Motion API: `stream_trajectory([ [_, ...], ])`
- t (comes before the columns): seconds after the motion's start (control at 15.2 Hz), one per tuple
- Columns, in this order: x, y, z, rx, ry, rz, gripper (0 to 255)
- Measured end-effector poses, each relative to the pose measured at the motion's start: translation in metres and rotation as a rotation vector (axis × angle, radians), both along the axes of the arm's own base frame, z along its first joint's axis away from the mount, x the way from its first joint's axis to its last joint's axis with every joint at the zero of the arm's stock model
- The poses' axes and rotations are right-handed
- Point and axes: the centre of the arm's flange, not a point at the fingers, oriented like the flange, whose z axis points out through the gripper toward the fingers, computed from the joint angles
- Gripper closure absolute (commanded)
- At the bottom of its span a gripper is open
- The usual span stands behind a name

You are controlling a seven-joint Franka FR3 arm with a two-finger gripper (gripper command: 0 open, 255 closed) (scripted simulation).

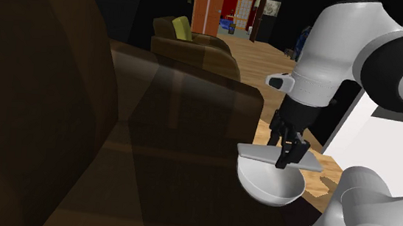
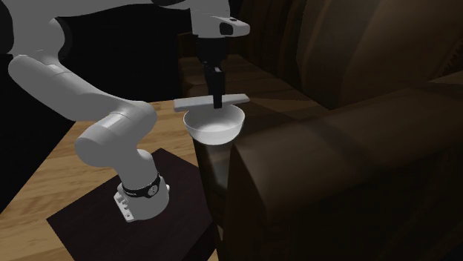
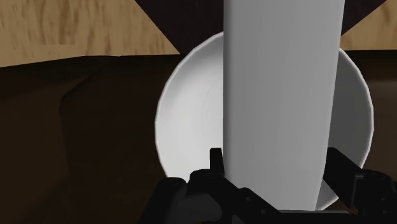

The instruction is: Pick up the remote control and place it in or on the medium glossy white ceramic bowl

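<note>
A flat pale grey remote control [image 1: 263,154] [image 2: 194,102] [image 3: 280,102] lies level between the black fingers of my gripper [image 1: 286,158] [image 2: 216,98] [image 3: 275,175], which is shut on it near its middle. It hangs just above the white bowl [image 1: 268,186] [image 2: 215,126] [image 3: 184,121], crossing the bowl's opening from rim to rim. I cannot tell whether the remote touches the rim. The bowl rests on the dark brown sofa seat [image 1: 192,122] [image 2: 297,141].
The dark brown sofa [image 2: 356,81] rises beside the bowl. A wooden floor [image 1: 270,62] [image 2: 74,170] lies below, with the arm's dark stand [image 2: 133,222] on it. Another armchair with a yellow cushion [image 1: 182,27] stands far behind.
</note>
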Motion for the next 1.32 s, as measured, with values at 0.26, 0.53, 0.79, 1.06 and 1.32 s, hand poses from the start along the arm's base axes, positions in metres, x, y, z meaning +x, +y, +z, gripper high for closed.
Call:
stream_trajectory([
  [0.26,-0.001,0.002,-0.021,0.0,0.0,0.0,255],
  [0.53,0.0,0.001,-0.035,0.0,0.0,0.0,255],
  [0.79,-0.001,0.0,-0.036,0.0,0.0,0.0,255],
  [1.06,-0.001,0.0,-0.036,0.0,0.0,0.0,0],
  [1.32,-0.001,0.0,-0.03,0.0,-0.001,0.0,0],
])
